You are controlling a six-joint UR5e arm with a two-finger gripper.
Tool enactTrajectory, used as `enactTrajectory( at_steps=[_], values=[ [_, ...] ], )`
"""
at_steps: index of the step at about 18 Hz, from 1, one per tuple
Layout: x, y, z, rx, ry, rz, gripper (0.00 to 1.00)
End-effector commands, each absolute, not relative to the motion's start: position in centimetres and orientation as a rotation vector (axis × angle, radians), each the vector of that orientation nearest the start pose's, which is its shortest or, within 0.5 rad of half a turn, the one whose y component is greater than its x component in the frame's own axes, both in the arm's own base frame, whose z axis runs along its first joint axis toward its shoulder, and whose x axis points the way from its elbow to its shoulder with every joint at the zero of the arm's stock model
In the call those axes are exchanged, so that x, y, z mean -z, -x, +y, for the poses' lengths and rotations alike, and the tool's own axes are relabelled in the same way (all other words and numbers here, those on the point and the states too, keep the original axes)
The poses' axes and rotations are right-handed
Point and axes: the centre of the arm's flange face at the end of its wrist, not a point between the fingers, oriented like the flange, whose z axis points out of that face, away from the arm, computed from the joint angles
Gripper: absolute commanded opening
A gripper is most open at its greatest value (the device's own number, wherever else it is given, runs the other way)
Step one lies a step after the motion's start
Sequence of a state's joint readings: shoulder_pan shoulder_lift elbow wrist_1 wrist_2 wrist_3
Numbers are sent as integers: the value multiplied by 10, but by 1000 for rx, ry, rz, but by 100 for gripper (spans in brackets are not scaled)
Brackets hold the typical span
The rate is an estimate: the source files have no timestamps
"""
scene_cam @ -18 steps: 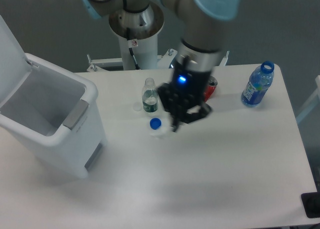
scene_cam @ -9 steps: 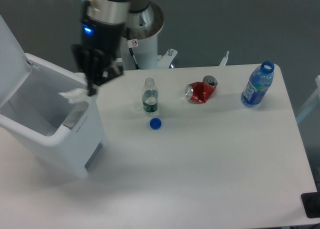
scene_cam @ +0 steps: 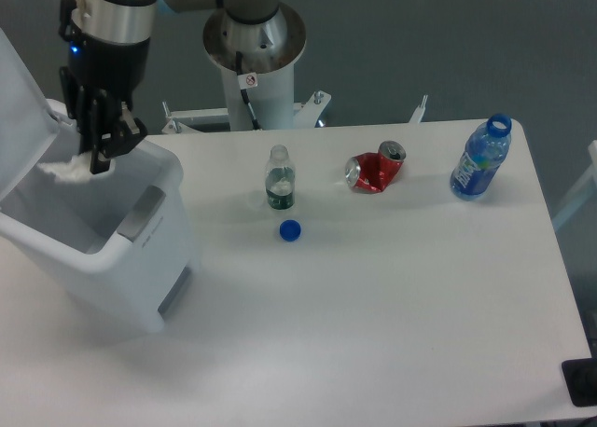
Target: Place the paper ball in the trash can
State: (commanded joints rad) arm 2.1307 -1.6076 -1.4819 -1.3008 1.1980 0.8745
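The trash can (scene_cam: 131,276) is a white bin at the table's left end, its lid (scene_cam: 19,91) swung open to the back left. My gripper (scene_cam: 98,155) hangs over the bin's open mouth, near the back rim, pointing down. It is shut on the paper ball (scene_cam: 58,171), a small white crumpled wad that sticks out to the left of the fingertips, above the inside of the bin.
A small clear bottle (scene_cam: 279,180) stands mid-table with a blue bottle cap (scene_cam: 290,229) in front of it. A crushed red can (scene_cam: 375,170) lies to the right. A blue bottle (scene_cam: 480,158) stands at the far right. The arm's base column (scene_cam: 254,68) is behind the table.
My gripper lifted the paper ball from beside the blue cap and carried it left. It moved from the bin's right rim to over the open bin.
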Motion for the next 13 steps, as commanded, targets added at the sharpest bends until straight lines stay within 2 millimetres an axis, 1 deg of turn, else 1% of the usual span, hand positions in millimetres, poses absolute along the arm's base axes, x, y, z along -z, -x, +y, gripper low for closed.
enactTrajectory(
  at_steps=[3,4,6,7,8,10,12,13],
  values=[
    [-556,145,542,45,2599,473,100],
    [-556,155,539,-16,2619,459,100],
    [-554,199,524,-150,2686,375,100],
    [-553,219,518,-190,2698,347,100],
    [-547,241,513,-211,2717,326,100],
    [-537,281,494,-252,2757,292,100],
    [-512,320,474,-294,2836,302,100],
    [-506,337,463,-309,2857,305,100]
  ],
)
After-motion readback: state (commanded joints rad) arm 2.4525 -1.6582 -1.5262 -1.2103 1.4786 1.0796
